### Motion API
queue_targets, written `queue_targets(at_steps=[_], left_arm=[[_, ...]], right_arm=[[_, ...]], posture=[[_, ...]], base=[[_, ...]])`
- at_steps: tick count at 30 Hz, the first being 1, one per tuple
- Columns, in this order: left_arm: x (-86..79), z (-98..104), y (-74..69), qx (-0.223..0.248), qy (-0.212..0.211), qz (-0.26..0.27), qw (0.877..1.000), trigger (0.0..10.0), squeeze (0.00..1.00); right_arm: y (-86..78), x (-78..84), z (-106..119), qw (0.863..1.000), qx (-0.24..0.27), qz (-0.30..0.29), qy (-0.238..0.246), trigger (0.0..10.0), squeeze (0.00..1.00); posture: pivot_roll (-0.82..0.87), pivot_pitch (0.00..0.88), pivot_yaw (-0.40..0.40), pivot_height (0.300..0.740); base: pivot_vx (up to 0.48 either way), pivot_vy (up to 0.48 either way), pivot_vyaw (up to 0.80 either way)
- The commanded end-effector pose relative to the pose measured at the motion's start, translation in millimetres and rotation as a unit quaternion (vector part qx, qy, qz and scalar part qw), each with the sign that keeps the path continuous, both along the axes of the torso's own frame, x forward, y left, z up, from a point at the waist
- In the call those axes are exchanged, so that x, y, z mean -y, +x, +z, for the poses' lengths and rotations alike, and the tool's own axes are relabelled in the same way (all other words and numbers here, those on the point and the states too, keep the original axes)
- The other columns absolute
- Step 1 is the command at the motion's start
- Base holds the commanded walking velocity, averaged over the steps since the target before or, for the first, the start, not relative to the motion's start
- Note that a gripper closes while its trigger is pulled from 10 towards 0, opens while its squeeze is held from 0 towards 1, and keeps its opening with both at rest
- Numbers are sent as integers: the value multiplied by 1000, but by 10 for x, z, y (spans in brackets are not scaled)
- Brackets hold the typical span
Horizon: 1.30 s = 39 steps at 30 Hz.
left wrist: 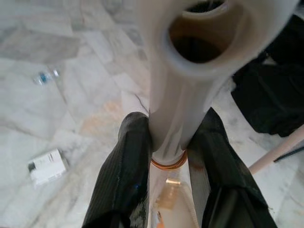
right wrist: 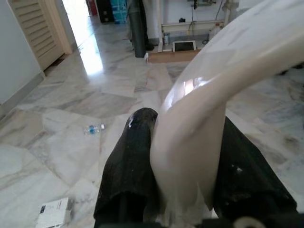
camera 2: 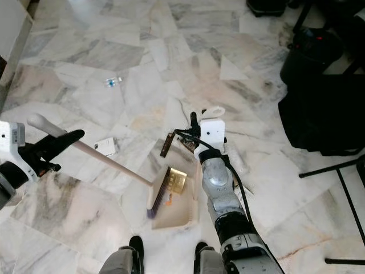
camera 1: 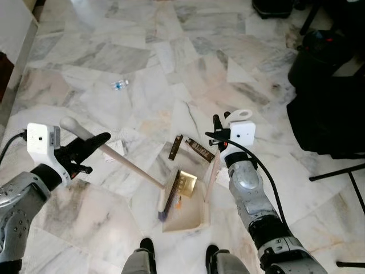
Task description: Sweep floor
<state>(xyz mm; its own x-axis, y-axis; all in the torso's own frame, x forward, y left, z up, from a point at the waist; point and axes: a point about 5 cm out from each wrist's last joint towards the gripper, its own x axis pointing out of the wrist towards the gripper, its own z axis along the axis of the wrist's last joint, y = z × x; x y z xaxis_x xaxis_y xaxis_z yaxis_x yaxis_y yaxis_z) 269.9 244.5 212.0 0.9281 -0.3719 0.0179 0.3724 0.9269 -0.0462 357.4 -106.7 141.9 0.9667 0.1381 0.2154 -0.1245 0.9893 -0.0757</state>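
A brush [camera 1: 170, 197] on a long pale handle [camera 1: 128, 162] stands with its bristles at the mouth of a cream dustpan [camera 1: 185, 217] on the marble floor. My left gripper [camera 1: 94, 144] is shut on the handle near its top end, its fingers [left wrist: 121, 180] on both sides. The dustpan's upright handle [camera 1: 212, 174] rises to my right gripper [camera 1: 218, 135], which is shut on its looped top [right wrist: 190, 123]. A gold wrapper [camera 1: 186, 182] lies in the pan. Two dark wrappers [camera 1: 199, 150] lie just beyond it. Farther left are a white card [camera 1: 117, 147] and a small bottle [camera 1: 119, 84].
Black bags [camera 1: 328, 108] and thin metal legs [camera 1: 336, 171] stand at the right. A white wall edge [camera 1: 14, 34] runs along the far left. My feet [camera 1: 146, 245] are just behind the dustpan. Open marble floor stretches ahead.
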Motion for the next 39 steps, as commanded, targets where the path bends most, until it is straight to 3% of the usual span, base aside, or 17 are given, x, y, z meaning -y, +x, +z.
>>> queue_targets(at_steps=[1,6,9,10,14,21,23,27,30,39], left_arm=[[-36,149,-30,26,8,6,1000,10000,0],[-13,331,-21,57,22,8,998,10000,0],[-67,392,-1,74,33,37,996,10000,0],[-146,425,28,95,39,82,991,10000,0],[-188,291,77,117,29,174,977,10000,0],[-55,-69,118,106,-3,235,966,10000,0],[30,-109,144,109,16,222,969,10000,0],[108,-164,173,112,3,214,970,10000,0],[140,-185,173,117,4,209,971,10000,0],[246,-258,167,117,4,199,973,10000,0]], right_arm=[[8,-34,29,1000,9,5,14,10000,0],[38,-32,67,1000,16,5,17,10000,0],[52,-36,88,1000,20,8,19,10000,0],[61,-41,127,999,29,10,24,10000,0],[78,-32,205,998,42,9,37,10000,0],[60,44,246,997,52,3,63,10000,0],[44,54,240,996,51,9,66,10000,0],[14,60,230,995,49,19,87,10000,0],[-32,70,350,990,82,28,115,10000,0],[-108,70,300,992,82,40,88,10000,0]], posture=[[90,219,37,740],[97,205,33,740],[99,202,32,740],[97,196,33,740],[82,191,35,740],[38,185,25,740],[33,180,21,740],[18,176,22,740],[18,171,21,740],[2,158,13,740]], base=[[0,0,0],[0,0,0],[0,0,0],[0,0,0],[0,0,0],[0,0,0],[0,0,0],[0,0,0],[0,0,0],[0,0,0]])
